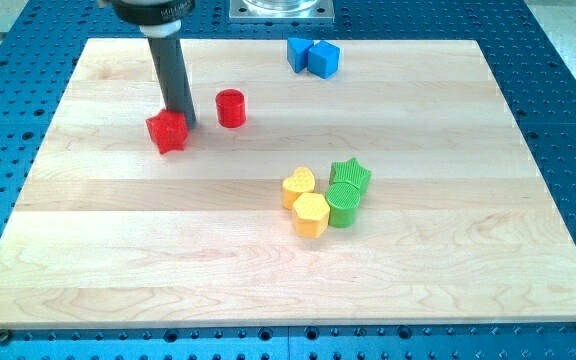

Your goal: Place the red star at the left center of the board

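Observation:
The red star (167,131) lies on the wooden board (118,250) in its upper left part. My tip (184,122) is at the star's upper right edge, touching it or almost so. The dark rod rises from there to the view's top. A red cylinder (231,108) stands just to the right of the tip, apart from the star.
A blue block pair (313,56) sits at the board's top edge, a triangular block and a cube touching. Near the middle, a yellow heart (299,186), a yellow hexagon (311,214), a green star (351,175) and a green cylinder (344,203) cluster together.

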Controlling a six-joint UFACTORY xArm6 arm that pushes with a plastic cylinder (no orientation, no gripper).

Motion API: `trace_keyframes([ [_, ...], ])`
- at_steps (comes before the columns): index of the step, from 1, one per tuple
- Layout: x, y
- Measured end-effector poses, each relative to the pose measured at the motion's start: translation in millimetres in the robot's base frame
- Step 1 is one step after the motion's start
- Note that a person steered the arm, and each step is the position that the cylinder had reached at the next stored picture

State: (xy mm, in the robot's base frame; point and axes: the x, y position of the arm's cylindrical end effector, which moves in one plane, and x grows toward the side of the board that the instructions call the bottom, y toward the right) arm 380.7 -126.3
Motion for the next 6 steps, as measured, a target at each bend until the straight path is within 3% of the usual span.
trace_keyframes([
  [3,80,47],
  [5,70,-72],
  [6,61,-13],
])
